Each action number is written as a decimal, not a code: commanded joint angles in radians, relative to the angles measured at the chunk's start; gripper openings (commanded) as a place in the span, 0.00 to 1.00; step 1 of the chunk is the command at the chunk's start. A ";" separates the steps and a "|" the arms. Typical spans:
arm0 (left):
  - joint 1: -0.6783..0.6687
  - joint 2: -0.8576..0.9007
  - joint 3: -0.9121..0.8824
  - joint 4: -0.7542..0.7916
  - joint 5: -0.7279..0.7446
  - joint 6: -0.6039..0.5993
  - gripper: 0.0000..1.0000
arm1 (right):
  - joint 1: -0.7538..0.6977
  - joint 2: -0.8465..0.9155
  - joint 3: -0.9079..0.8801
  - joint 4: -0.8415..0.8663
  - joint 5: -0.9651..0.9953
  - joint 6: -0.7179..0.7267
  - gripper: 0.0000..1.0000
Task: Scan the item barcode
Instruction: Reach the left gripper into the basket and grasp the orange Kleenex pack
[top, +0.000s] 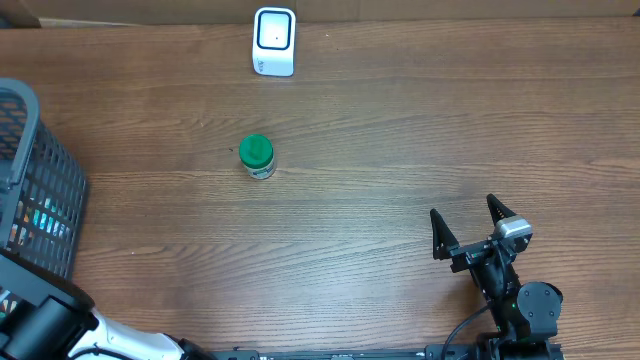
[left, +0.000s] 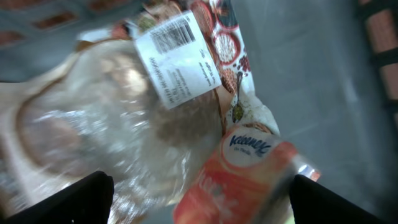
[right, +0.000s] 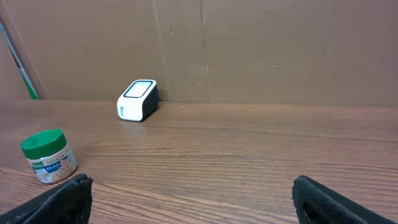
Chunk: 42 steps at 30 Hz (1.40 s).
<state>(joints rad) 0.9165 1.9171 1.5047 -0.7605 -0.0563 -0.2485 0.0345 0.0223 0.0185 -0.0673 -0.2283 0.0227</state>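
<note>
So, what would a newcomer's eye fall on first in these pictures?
Probably the green-lidded jar, standing alone on the wooden table, with the white scanner at the far edge. In the left wrist view, an orange Kleenex pack lies next to a clear bag bearing a barcode label.

white scanner (top: 274, 41) stands at far edge (green-lidded jar (top: 257, 157) upright, apart)

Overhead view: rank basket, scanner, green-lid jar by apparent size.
1. basket, largest, though cropped by the frame edge
2. scanner
3. green-lid jar, somewhat smaller than the scanner
</note>
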 joint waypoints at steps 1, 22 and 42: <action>-0.015 0.056 -0.017 0.010 0.017 0.066 0.89 | 0.006 -0.006 -0.011 0.006 0.007 0.001 1.00; -0.033 0.063 0.034 -0.050 0.057 0.069 0.04 | 0.006 -0.006 -0.011 0.006 0.007 0.001 1.00; -0.133 -0.277 0.514 -0.386 0.441 -0.072 0.04 | 0.006 -0.006 -0.011 0.006 0.007 0.001 1.00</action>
<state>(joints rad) 0.8623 1.7702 1.9881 -1.1255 0.2905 -0.2981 0.0345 0.0223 0.0185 -0.0673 -0.2279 0.0227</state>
